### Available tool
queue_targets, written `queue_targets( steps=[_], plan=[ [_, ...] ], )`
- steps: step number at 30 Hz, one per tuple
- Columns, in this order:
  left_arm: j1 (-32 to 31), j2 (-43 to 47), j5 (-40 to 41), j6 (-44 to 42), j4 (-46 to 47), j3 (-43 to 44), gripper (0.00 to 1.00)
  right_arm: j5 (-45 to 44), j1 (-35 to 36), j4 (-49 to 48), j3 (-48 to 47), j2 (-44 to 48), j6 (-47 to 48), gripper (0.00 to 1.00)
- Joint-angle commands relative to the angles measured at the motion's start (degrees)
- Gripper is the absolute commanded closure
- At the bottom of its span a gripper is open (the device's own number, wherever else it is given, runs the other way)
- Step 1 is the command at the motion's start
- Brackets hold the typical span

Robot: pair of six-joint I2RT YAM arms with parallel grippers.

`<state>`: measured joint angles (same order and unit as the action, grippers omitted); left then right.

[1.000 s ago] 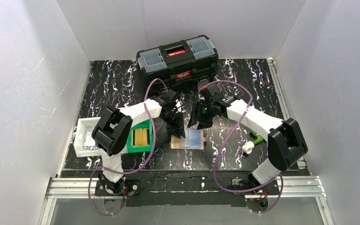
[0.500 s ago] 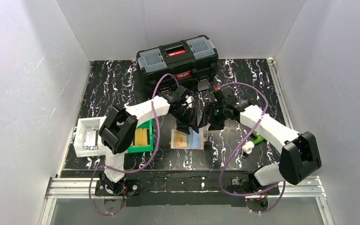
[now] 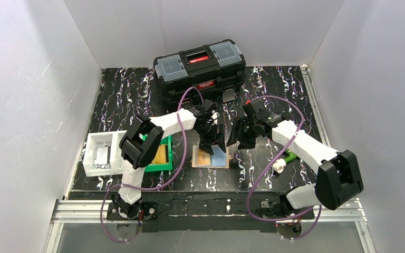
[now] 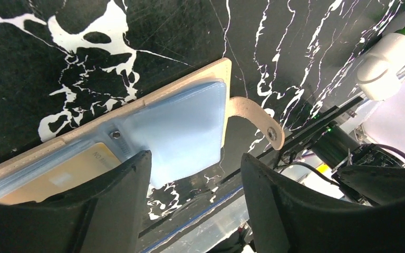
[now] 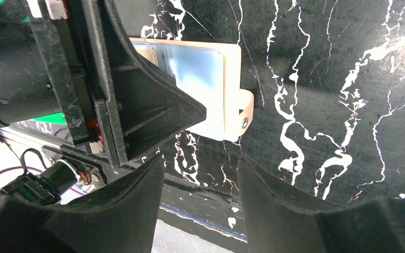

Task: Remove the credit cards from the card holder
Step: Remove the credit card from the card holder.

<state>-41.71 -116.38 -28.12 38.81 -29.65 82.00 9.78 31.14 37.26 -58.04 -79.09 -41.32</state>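
The tan card holder [image 3: 227,164] lies open on the black marbled table between my arms. Its right half shows a light blue sleeve and its left half an orange-tan credit card. My left gripper [image 3: 211,145] hovers over the holder's far edge, open and holding nothing. In the left wrist view the blue sleeve [image 4: 184,129], the orange-tan card [image 4: 68,176] and the holder's snap strap [image 4: 256,116] lie beyond the left gripper's [image 4: 195,174] spread fingers. My right gripper [image 3: 235,141] stands open just right of the holder [image 5: 232,89], also holding nothing.
A black toolbox [image 3: 199,67] stands at the back. A green bin [image 3: 164,166] with yellow-tan slabs and a white tray [image 3: 92,142] sit left of the holder. A white cylinder [image 3: 279,166] and a green piece [image 3: 290,156] lie to the right.
My left gripper's jaws have spread apart and it has shifted right over the holder. The right gripper has drawn back to the right. The orange-tan card now shows more fully.
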Motion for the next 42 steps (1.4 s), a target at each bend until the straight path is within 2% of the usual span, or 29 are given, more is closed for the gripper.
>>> queue_targets(
  steps=[1,7,13,25,32,42],
  plan=[
    [0.0,4.9,3.5,-1.7,-4.8,2.8,0.38,1.3,-0.2,-1.1,0.5,1.2,0.6,0.39],
    [2.7,12.4,11.9,-4.3,-10.6,-1.2,0.37,7.3,-0.1,-5.0,0.6,-0.9,-0.8,0.39],
    [6.1,17.4,14.5,-6.2,-11.5,-8.0,0.4,13.4,0.2,-11.2,0.7,-4.7,-3.2,0.39],
    [7.2,15.5,10.0,-6.2,-6.8,-11.9,0.8,20.4,1.5,-20.0,0.3,-14.2,-7.6,0.46],
    [7.2,13.5,9.1,-6.1,-5.6,-12.7,0.9,21.4,1.6,-21.7,1.0,-16.3,-8.2,0.47],
    [7.2,11.3,8.0,-5.8,-4.2,-13.5,0.95,22.2,2.1,-23.2,1.6,-18.7,-8.6,0.47]
  ],
)
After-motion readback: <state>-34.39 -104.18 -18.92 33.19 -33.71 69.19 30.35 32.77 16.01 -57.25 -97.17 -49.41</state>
